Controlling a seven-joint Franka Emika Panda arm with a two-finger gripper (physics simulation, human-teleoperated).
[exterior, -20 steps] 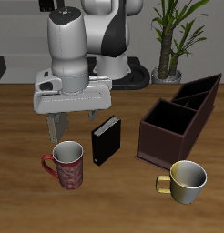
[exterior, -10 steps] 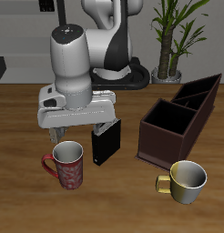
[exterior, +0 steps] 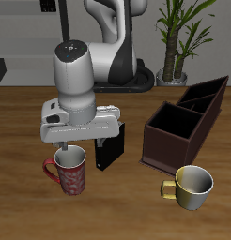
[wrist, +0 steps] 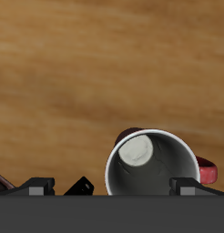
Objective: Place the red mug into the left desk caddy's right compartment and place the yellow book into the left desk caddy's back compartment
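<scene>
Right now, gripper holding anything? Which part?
Nothing held. The gripper is open, fingers straddling the red mug's rim from above, not closed on it.

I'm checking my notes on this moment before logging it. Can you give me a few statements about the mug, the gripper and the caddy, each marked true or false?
1. The red mug stands upright on the table. True.
2. The gripper is right above the red mug, one finger reaching down at its rim. True.
3. The red mug already sits inside the left desk caddy. False: it stands on the table, apart from the caddy.
4. The black book lies flat. False: it stands upright beside the red mug.
5. The yellow-and-white mug stands in front of the caddy, nearer the table's front edge. True.
</scene>
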